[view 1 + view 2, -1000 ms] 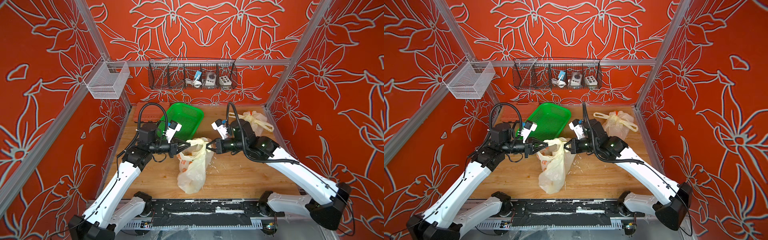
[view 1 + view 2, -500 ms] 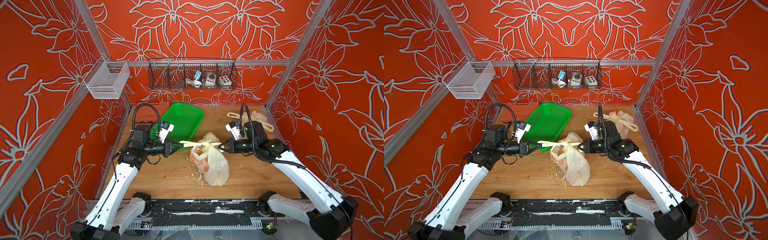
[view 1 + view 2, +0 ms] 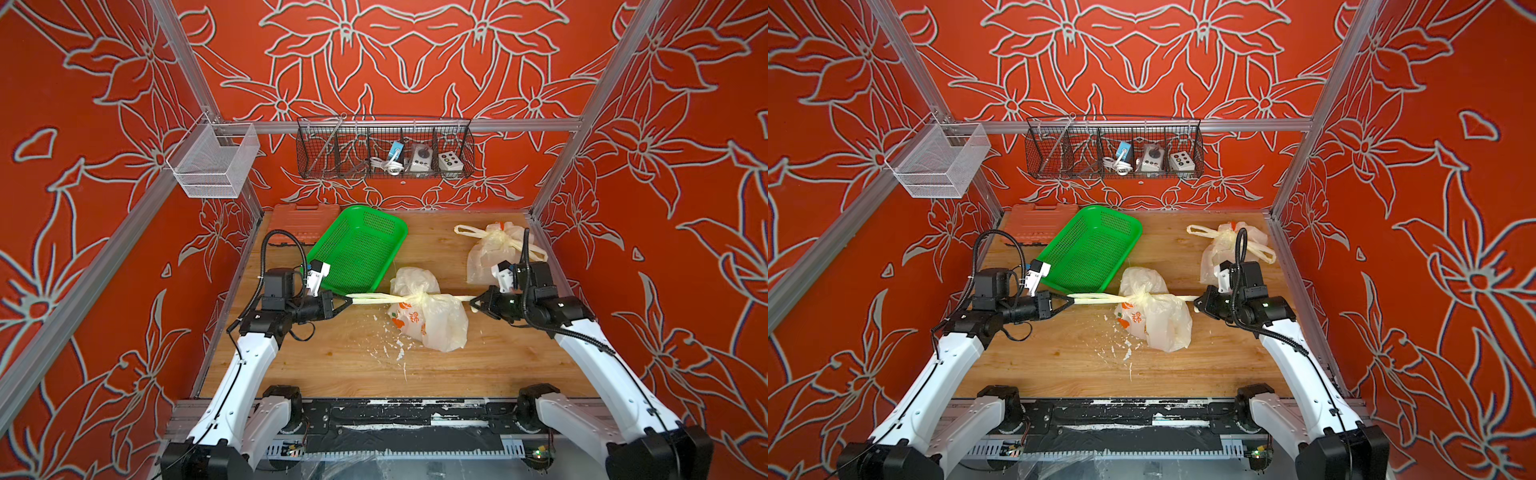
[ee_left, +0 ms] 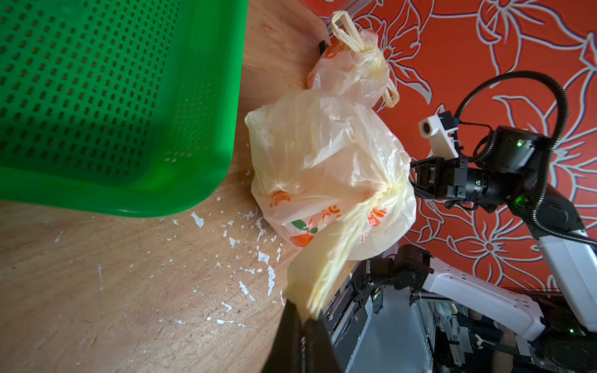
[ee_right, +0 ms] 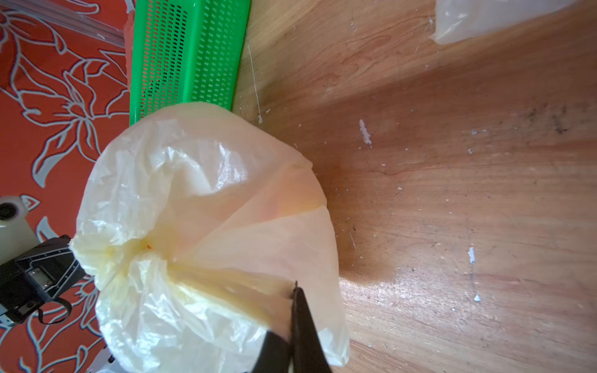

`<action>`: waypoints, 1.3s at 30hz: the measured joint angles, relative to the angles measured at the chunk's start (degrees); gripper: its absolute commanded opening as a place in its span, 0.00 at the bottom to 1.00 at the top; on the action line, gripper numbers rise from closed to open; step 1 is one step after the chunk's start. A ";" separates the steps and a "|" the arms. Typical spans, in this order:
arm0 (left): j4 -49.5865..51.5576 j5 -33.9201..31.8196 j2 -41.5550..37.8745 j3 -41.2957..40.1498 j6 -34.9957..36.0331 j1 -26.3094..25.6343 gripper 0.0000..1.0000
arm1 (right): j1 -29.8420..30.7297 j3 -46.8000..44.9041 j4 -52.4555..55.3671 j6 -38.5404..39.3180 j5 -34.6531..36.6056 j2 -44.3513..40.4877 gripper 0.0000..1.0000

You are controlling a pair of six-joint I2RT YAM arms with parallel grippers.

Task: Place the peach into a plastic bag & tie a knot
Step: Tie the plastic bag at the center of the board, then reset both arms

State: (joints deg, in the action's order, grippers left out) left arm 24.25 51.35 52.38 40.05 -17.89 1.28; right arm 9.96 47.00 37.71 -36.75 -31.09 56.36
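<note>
A pale yellow plastic bag (image 3: 432, 320) (image 3: 1158, 320) with orange print lies mid-table. Its two handles are stretched tight to either side of a knot (image 3: 415, 297) (image 3: 1139, 297). My left gripper (image 3: 345, 300) (image 3: 1069, 300) is shut on the left handle (image 3: 374, 296), and the left wrist view shows the strip pinched at its tips (image 4: 303, 318). My right gripper (image 3: 473, 300) (image 3: 1197, 300) is shut on the short right handle (image 3: 459, 297), seen clamped in the right wrist view (image 5: 292, 290). The peach is hidden inside the bag (image 5: 206, 206).
A green perforated basket (image 3: 361, 249) stands just behind the bag, beside an orange case (image 3: 299, 220). Another tied bag (image 3: 494, 249) sits at the back right, close behind my right wrist. White flakes (image 3: 386, 345) litter the wood. Wire baskets (image 3: 384, 147) hang on the walls.
Both grippers have drawn apart, left going left and right going right. The handles went from slack to taut, the knot has pulled tight, and the bag has shifted right.
</note>
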 measured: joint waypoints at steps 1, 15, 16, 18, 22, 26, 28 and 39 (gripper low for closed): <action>-0.81 0.20 0.35 0.00 -0.24 0.09 0.00 | -0.24 0.02 -0.72 0.04 -0.61 0.46 0.00; 11.56 -22.38 -2.38 11.28 3.65 0.63 0.72 | -3.69 18.08 9.66 9.29 13.18 7.08 0.74; 11.93 -25.64 -3.52 12.09 4.00 0.79 0.74 | -3.69 18.27 9.40 9.53 16.11 6.36 0.76; 11.08 -31.52 -4.74 12.76 4.17 0.98 0.77 | -3.78 16.65 7.54 10.27 21.97 4.96 0.83; 3.39 -39.45 -4.11 9.84 5.92 0.96 0.84 | -3.98 4.66 -5.38 15.15 32.50 0.59 0.97; -7.23 -47.87 -2.47 1.29 8.24 -0.20 0.85 | -4.09 -6.23 -18.10 21.68 42.18 0.66 0.97; -12.13 -52.02 -2.86 -3.58 8.94 -0.59 0.85 | -4.20 -10.16 -25.05 24.26 45.18 1.99 0.97; -39.56 -60.70 8.52 -19.54 12.39 -0.52 0.87 | -4.24 -21.97 -54.88 29.97 50.60 16.13 0.97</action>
State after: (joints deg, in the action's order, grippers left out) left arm -15.31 -9.34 60.90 20.51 -5.50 0.75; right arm 5.72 25.04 -17.17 -6.79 19.51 72.49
